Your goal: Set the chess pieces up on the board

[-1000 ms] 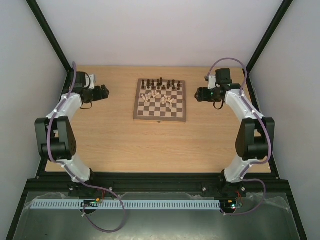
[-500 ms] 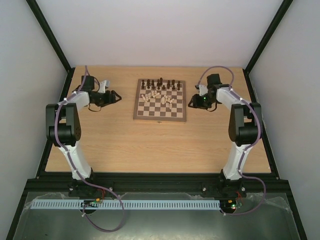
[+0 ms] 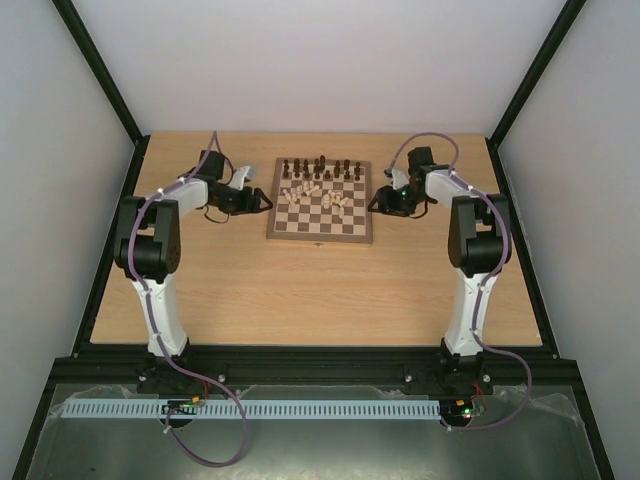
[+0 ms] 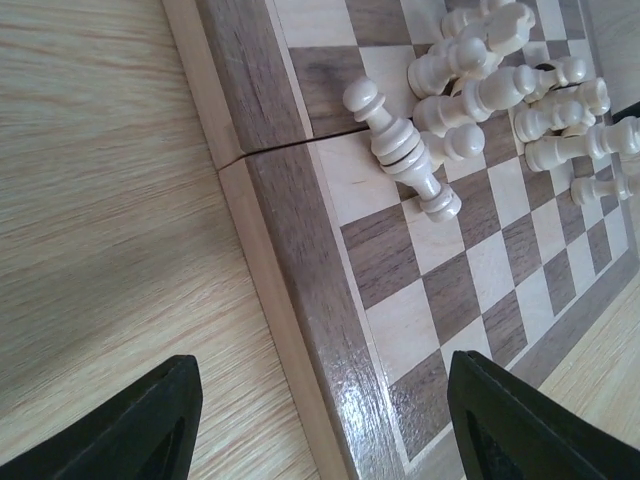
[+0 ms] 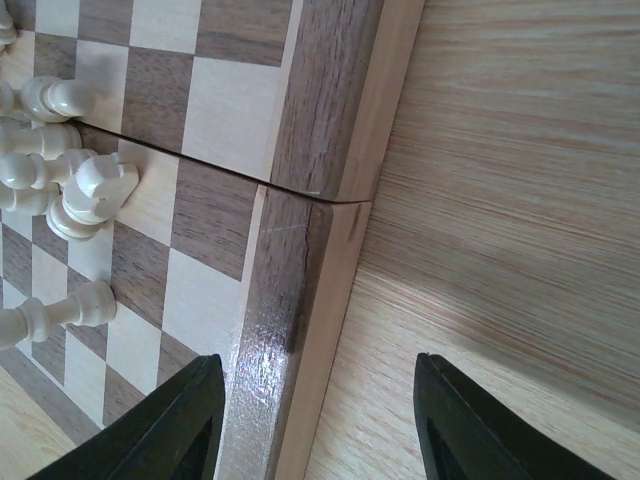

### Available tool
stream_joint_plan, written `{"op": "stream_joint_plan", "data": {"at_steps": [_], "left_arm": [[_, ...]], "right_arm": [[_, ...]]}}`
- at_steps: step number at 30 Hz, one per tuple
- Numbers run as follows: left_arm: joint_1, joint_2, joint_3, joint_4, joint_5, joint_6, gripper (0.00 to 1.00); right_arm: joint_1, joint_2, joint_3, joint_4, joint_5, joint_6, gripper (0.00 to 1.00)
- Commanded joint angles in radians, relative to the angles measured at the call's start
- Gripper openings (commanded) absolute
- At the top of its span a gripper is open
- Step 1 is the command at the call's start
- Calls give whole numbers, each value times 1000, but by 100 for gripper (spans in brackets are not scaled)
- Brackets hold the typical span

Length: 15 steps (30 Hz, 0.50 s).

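Observation:
The board (image 3: pixel 340 226) lies at the far middle of the table. Dark chess pieces (image 3: pixel 320 166) stand in a row along its far edge. Cream chess pieces (image 3: pixel 312 190) lie toppled in a heap just in front of them. My left gripper (image 3: pixel 264 200) is at the board's left edge, open, with the board's border (image 4: pixel 290 220) below the gap (image 4: pixel 320 420) and fallen cream pieces (image 4: pixel 480 90) ahead. My right gripper (image 3: pixel 376 205) is at the board's right edge, open (image 5: pixel 320 420) over the border (image 5: pixel 290 100). Cream pieces (image 5: pixel 60 180) lie to its left. Neither gripper holds anything.
The light wooden tabletop (image 3: pixel 300 290) stretches around the board. A seam (image 4: pixel 270 148) splits the board's border halfway along each side. Black frame posts (image 3: pixel 100 70) and white walls close in the table's sides and back.
Both arms have swung inward from the table's far corners, and each gripper now hovers at a side edge of the board. No piece has moved.

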State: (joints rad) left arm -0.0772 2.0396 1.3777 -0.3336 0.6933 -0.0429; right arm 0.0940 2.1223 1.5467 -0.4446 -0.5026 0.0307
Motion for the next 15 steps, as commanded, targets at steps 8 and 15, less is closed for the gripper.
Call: {"op": "stream_joint_plan", "data": {"at_steps": [8, 15], "left_arm": [[-47, 107, 78, -49, 18, 68, 62], [-85, 143, 122, -116, 14, 151, 47]], "right_arm": [[14, 68, 31, -70, -62, -34, 50], [41, 63, 19, -96, -105, -78, 42]]}}
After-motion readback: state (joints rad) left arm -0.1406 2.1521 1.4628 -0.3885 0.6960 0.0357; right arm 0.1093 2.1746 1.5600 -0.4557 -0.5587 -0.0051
